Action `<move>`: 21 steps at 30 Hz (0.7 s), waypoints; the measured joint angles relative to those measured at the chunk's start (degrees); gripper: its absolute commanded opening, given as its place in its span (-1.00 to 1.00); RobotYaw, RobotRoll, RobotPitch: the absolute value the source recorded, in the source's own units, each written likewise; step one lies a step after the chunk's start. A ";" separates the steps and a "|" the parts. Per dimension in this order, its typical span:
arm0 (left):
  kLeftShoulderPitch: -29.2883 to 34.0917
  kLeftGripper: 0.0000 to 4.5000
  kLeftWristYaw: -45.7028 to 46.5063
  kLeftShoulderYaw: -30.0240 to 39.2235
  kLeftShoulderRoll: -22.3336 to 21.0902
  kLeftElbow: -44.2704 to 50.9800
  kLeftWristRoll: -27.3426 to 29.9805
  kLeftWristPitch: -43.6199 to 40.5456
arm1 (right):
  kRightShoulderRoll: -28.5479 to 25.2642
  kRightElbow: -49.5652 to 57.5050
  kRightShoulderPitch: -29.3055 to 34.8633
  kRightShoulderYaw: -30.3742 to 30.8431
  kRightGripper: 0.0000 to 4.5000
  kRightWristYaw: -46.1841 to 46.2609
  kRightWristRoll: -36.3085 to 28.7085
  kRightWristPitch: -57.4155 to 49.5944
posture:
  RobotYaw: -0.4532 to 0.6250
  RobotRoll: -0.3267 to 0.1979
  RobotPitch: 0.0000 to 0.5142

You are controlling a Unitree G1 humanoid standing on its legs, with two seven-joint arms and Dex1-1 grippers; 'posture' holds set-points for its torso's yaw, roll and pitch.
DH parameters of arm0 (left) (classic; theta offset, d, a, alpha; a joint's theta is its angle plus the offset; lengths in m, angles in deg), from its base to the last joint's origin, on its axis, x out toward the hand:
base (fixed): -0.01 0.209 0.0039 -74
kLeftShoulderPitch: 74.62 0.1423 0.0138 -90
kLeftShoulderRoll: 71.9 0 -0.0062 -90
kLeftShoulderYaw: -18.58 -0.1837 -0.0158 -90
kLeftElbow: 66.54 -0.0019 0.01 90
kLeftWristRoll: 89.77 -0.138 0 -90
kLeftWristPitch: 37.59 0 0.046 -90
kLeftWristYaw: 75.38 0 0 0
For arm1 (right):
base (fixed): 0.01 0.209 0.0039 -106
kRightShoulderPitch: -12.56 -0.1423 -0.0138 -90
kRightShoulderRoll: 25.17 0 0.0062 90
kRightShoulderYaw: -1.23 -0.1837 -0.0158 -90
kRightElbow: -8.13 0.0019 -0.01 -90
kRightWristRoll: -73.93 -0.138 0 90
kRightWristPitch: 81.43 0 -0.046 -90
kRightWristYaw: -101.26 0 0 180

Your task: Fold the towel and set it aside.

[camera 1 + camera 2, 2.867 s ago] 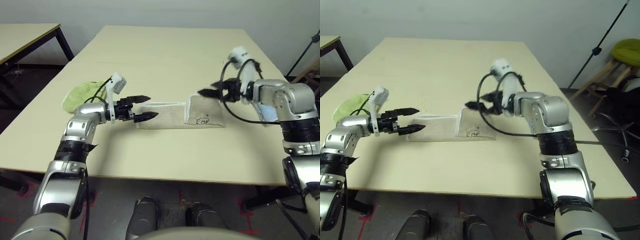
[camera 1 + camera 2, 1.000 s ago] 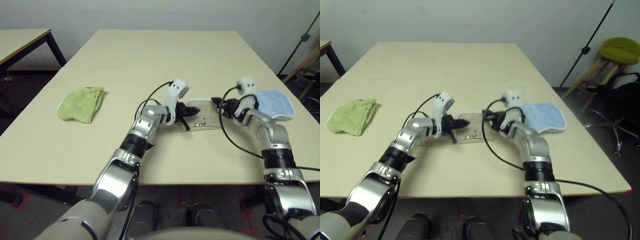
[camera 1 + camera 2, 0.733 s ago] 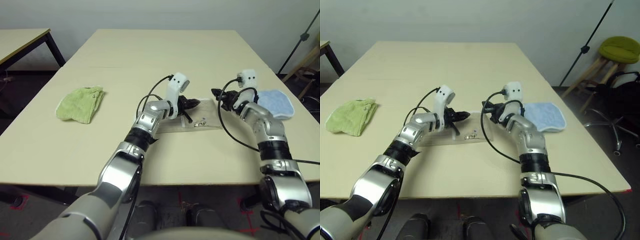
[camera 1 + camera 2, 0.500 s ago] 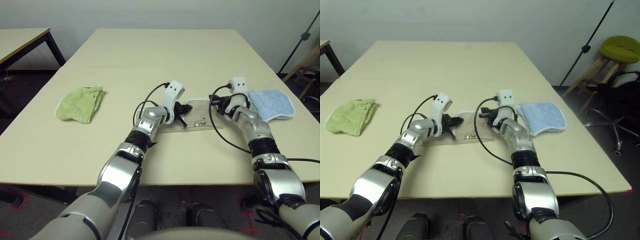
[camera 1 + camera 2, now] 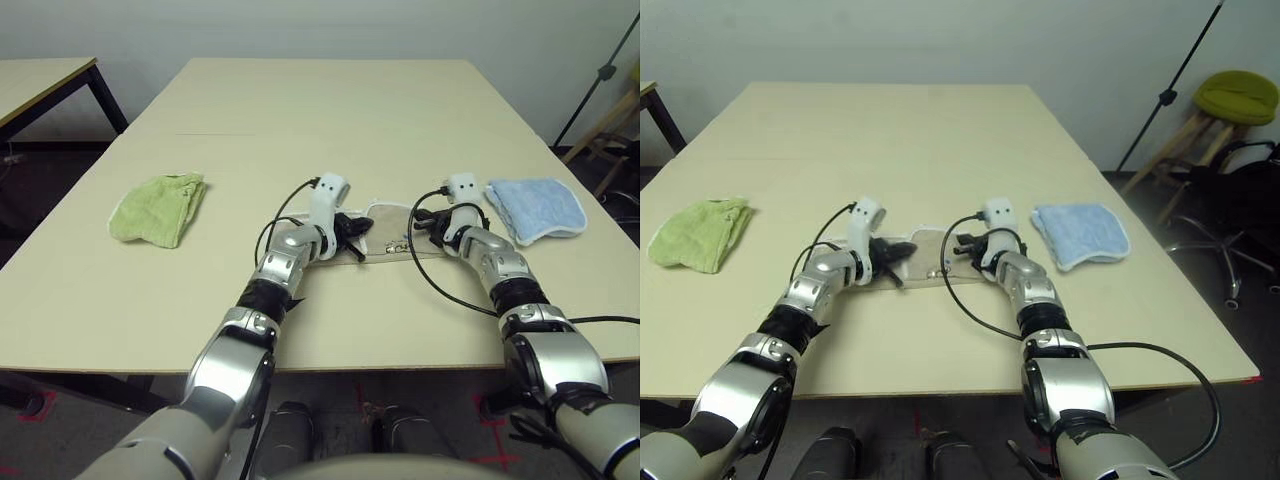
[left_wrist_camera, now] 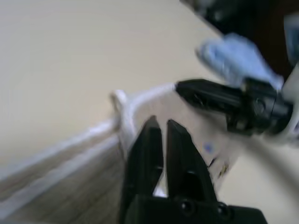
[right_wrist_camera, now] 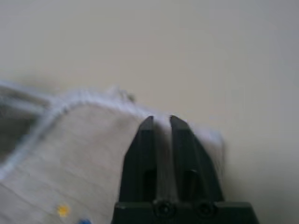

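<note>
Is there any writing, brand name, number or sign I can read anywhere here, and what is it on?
No text can be read.
Towel: a small dark printed mark near one corner, too small to make out.
Same towel in the wrist views: tiny coloured specks, blurred, unreadable.
Green cloth, blue cloth and table: no visible writing.

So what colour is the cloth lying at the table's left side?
Lime green; the cloth shows best in the left eye view.
</note>
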State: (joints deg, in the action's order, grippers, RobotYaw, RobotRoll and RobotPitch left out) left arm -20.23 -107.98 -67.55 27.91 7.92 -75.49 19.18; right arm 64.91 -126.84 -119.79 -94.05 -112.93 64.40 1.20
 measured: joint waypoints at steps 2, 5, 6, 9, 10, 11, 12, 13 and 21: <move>3.15 -0.02 2.36 4.53 -2.04 10.77 4.95 -9.49 | -1.55 5.18 0.52 0.42 0.05 -1.97 0.09 0.72 | 0.06 0.25 -0.80; 9.10 0.44 6.08 10.10 -4.16 22.94 10.20 -20.96 | -3.22 13.27 4.46 1.57 0.53 -9.48 -1.80 4.16 | 0.10 0.25 -0.82; 11.29 0.59 7.52 11.79 -4.48 26.74 11.60 -24.65 | -3.55 15.39 6.12 2.19 0.68 -11.49 -2.00 4.88 | 0.11 0.25 -0.83; 16.86 0.98 11.05 15.93 -3.92 35.77 15.88 -34.16 | -5.47 20.01 10.55 3.37 1.00 -15.17 -2.35 4.87 | 0.14 0.25 -0.83; 18.60 0.98 12.28 17.69 -3.16 38.74 17.45 -37.55 | -6.23 22.23 11.83 3.61 1.00 -16.52 -3.00 4.19 | 0.14 0.25 -0.83; 19.95 0.98 13.24 19.06 -2.30 41.24 18.61 -40.34 | -7.17 24.29 12.87 3.77 1.00 -17.52 -3.56 3.51 | 0.15 0.25 -0.83; 20.90 0.98 14.23 20.59 -1.38 43.07 19.76 -43.15 | -8.09 26.05 13.63 3.85 1.00 -18.68 -4.12 2.61 | 0.15 0.25 -0.83; 21.23 0.98 14.98 22.06 -0.14 44.47 20.55 -45.74 | -9.29 27.82 14.36 3.86 1.00 -19.88 -4.96 1.31 | 0.15 0.25 -0.83; 20.63 0.98 18.18 27.82 7.26 46.28 22.51 -57.98 | -23.22 35.89 17.45 3.71 1.00 -29.10 -8.58 -6.85 | 0.08 0.25 -0.77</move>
State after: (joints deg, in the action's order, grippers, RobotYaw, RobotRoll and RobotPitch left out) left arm 0.40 -89.79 -39.73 35.18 54.20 -52.98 -38.80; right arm 41.69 -90.95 -102.34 -90.34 -142.03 55.82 -5.65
